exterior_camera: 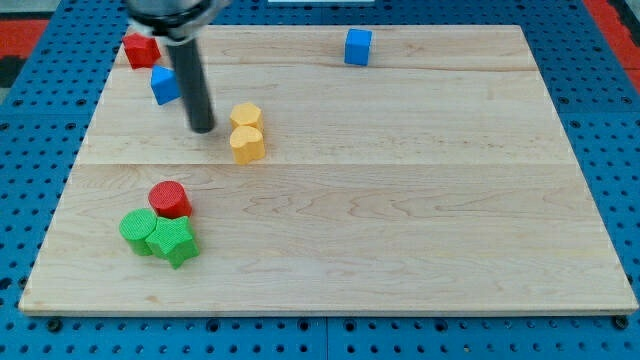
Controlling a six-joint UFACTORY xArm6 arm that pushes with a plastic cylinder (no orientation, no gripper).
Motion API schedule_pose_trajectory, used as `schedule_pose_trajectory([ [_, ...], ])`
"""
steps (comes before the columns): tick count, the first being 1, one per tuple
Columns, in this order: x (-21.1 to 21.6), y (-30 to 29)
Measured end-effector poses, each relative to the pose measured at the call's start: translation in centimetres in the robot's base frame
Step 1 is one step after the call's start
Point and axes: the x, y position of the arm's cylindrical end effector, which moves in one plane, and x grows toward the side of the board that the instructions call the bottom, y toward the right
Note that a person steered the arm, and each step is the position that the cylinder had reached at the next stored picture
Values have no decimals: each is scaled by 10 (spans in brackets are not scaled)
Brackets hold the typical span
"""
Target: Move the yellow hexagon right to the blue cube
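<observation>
In the one camera view, a pale wooden board [400, 220] lies on a blue pegboard surface [30, 150], and my dark rod comes down from the top of the frame at the upper left. I carry no gripper, so there is nothing to spread or press together; my tip [202, 129] rests on the board alone, touching no block. Just to the right of my tip, with a narrow gap of bare wood between, sit two yellow blocks touching each other: the yellow hexagon [245, 115] above and a second yellow block [247, 144] right below it, whose exact shape I cannot make out. The blue cube [358, 47] stands near the top edge of the board, up and to the right of the hexagon and well apart from it. Left of my rod, near the upper left corner, is another blue block [165, 85], and a red block [141, 49] sits above it at the board's corner. In the lower left, a red cylinder [169, 199] touches a cluster of two green blocks: a rounded green block [138, 231] and a green star [173, 241] pressed beside it.
</observation>
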Motion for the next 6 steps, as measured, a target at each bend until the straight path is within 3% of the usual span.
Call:
schedule_pose_trajectory([
  [1, 3, 78],
  [2, -46, 117],
  [4, -73, 254],
  [6, -78, 321],
])
